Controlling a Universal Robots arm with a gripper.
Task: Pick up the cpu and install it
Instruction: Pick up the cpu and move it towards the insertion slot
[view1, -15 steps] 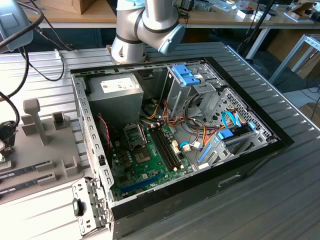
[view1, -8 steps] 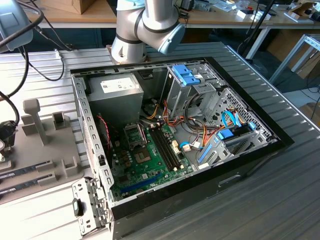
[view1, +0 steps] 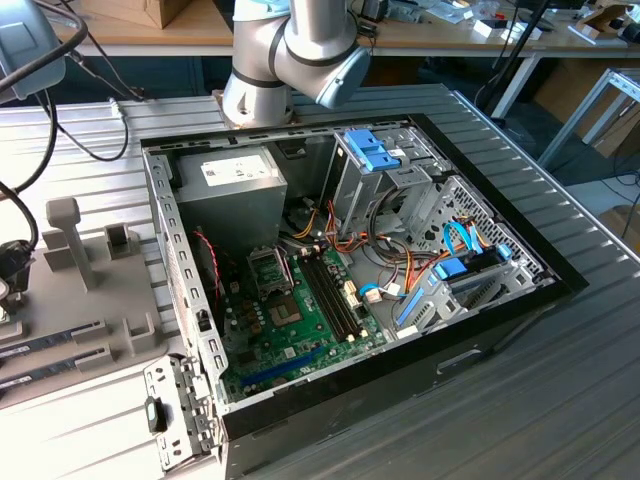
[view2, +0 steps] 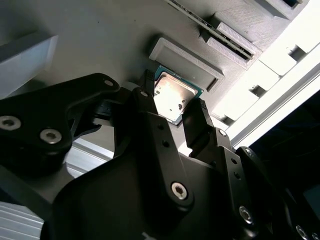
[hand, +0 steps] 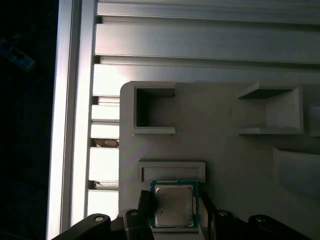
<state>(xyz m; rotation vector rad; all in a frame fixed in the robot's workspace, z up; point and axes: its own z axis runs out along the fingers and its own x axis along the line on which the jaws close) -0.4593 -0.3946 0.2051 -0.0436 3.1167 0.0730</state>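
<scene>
The gripper (hand: 175, 207) is pinching the cpu (hand: 173, 204) by two opposite edges, fingers narrowed against it. The cpu is lying flat on the grey fixture plate (hand: 230, 165), just beside a raised ledge (hand: 171, 164).

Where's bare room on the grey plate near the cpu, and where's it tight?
Bare: the grey plate between the square pocket and the open bracket. Tight: around the cpu, with the pincer and ridge hemming it.
</scene>
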